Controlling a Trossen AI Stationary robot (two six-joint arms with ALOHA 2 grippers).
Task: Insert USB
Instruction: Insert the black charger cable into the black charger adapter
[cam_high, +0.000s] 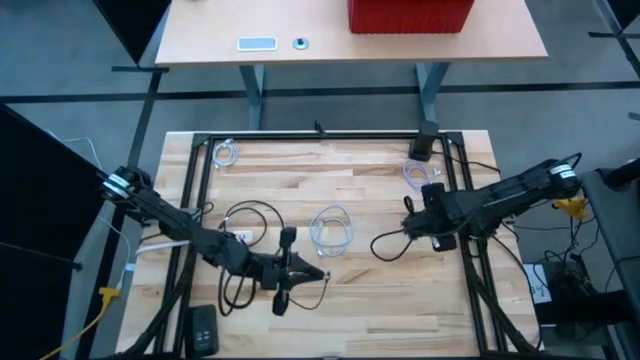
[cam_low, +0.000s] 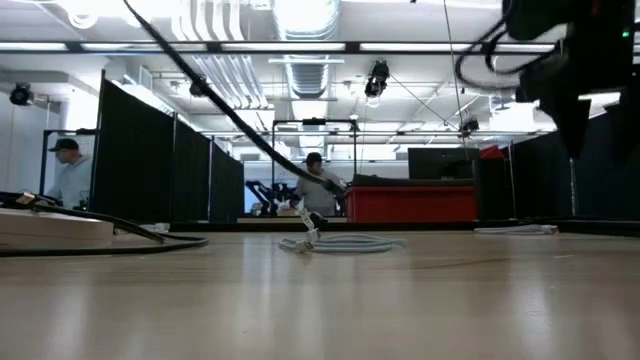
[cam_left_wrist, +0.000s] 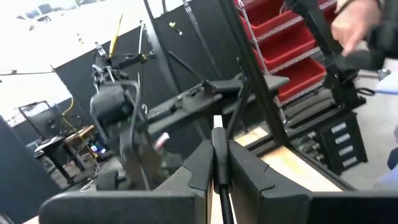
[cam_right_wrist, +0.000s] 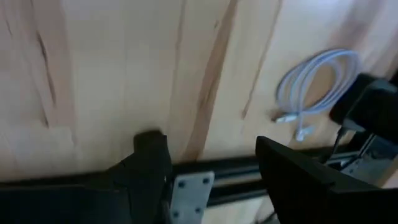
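We see the left tool (cam_high: 318, 274) high over the front-centre of the wooden table (cam_high: 380, 300). In the left wrist view its fingers (cam_left_wrist: 239, 168) sit pressed tog. on a thin pale plug end (cam_left_wrist: 217, 124) that sticks up between them, so it's clamped on the USB connector. From that arm a black cable (cam_high: 245, 215) loops back across the table to the left.

The right tool (cam_high: 412, 222) hangs above the table's right side, close to the black frame rail (cam_high: 462, 200). In the right wrist view its two fingers (cam_right_wrist: 146, 165) stand wide apart w/ bare wood between them, holding nothing. A second black cable (cam_high: 385, 245) curls in the air just in front of that tool.

A coiled white cable (cam_high: 332, 228) lies mid-table, betw. the two arms; the low view shows it flat on the wood (cam_low: 340, 243). Another small white coil (cam_high: 417, 172) lies near the back-right corner by a black block (cam_high: 426, 143), also seen in the right wrist view (cam_right_wrist: 317, 84). A third small coil (cam_high: 227, 153) is at the back-left corner. A black box (cam_high: 203, 328) sits at the front-left edge.

Beyond, a second table (cam_high: 200, 30) carries a red bin (cam_high: 410, 14). We can't tell where the USB port is.
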